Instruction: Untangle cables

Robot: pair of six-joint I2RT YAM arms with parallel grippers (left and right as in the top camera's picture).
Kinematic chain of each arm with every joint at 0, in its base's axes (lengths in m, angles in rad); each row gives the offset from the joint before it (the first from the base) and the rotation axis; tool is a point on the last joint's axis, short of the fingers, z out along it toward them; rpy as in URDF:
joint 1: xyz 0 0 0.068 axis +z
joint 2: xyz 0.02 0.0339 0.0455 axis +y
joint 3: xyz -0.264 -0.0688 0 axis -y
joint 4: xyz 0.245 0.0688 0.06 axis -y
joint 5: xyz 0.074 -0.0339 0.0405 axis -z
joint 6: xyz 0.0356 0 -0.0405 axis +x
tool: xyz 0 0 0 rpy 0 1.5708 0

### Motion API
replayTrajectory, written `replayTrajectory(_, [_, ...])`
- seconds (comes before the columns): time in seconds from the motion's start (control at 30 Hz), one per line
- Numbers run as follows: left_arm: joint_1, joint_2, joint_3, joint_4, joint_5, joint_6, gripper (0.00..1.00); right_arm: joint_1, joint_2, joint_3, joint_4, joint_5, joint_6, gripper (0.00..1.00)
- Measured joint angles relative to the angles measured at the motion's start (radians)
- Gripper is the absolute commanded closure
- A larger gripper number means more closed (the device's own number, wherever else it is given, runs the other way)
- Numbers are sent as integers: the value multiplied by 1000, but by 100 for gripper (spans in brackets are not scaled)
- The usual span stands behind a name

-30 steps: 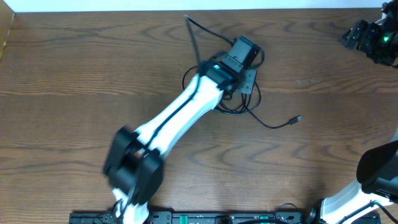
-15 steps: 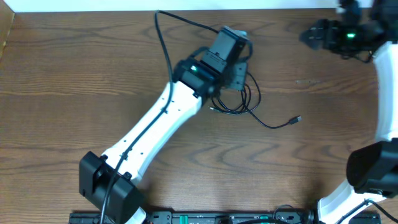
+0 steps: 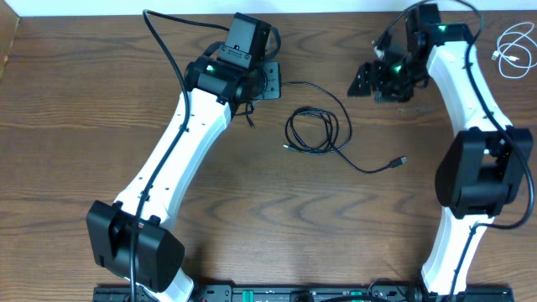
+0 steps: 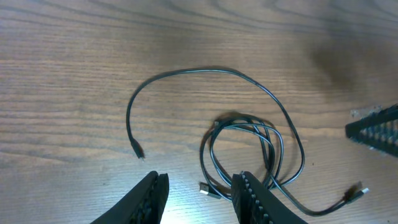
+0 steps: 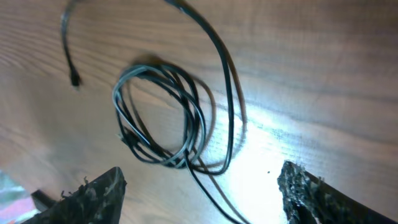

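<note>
A dark brown wooden table (image 3: 75, 126) with long streaky grain, seen from above, with two white robot arms with black joints reaching in from the near edge. The black cable (image 3: 312, 132), a thin, smooth cord, lies flat on the wood near the centre of the table, a little toward 1 o'clock. Most of it is wound into a small round coil of several overlapping turns. One tail curves away toward 4 o'clock and ends in a small plug (image 3: 401, 159). The other tail sweeps in a wide arc toward 11 o'clock, where it ends just beside the left gripper (image 4: 200, 186). The white cable (image 3: 512, 52), equally thin, sits in loose open loops far off at 2 o'clock by the table's far right corner, well apart from the black one. The left gripper hangs at about 11 o'clock from the coil. In its wrist view, its two black, rounded fingers (image 4: 149, 199) stand apart with a small plug and the edge of the coil in view between them, gripping nothing, and the nearest cable end lies on the table clear of them. The right gripper (image 5: 202, 180) hovers at about 1 o'clock from the coil. Its rough-edged, ridged black fingers (image 5: 93, 199) are spread wide, with the coil lying on the table beyond them and part of a tail crossing the gap, and they pinch nothing. A bright glare falls on the wood beside the coil in that view.
</note>
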Motion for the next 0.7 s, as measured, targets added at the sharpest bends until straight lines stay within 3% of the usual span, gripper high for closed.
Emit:
replayTrajectory(0.2, [2, 0, 0, -2, 5, 0, 61, 6, 51, 0, -45, 0, -21, 47])
replayTrajectory(0.7, [2, 0, 0, -21, 14, 0, 61, 62, 147, -46, -10, 23, -23, 55])
